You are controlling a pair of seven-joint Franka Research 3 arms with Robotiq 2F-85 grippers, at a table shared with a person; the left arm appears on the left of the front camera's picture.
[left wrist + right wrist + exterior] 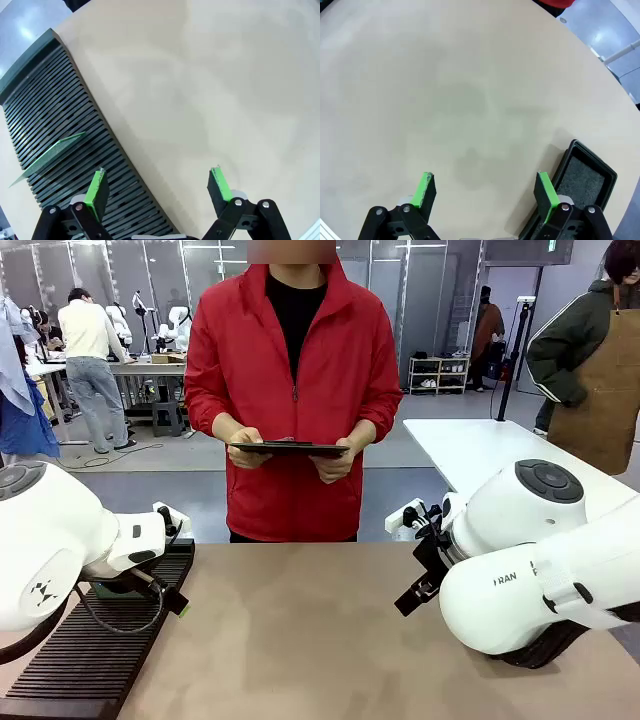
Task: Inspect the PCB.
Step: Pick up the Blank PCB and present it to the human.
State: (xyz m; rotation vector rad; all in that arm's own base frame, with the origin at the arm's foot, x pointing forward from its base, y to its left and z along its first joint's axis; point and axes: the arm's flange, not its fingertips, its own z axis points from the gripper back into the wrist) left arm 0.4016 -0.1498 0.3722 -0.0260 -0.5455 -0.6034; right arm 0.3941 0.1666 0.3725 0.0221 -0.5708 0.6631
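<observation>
Spread wide and empty, the left gripper [157, 185] hangs over the edge of the black slotted rack [60, 100] at the table's [210, 75] near left, where the PCB [52, 152] stands tilted on edge in 1 slot. Equally open, the right gripper [485, 192] hovers beside a black tray [585, 180], and a person at the far side holds a dark flat board [285, 449].

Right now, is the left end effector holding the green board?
No: the left end effector is open and empty, while the PCB stands slotted in the black rack beside it.

"FRAN" on right arm [520, 592] (rest hidden), nothing else legible
</observation>
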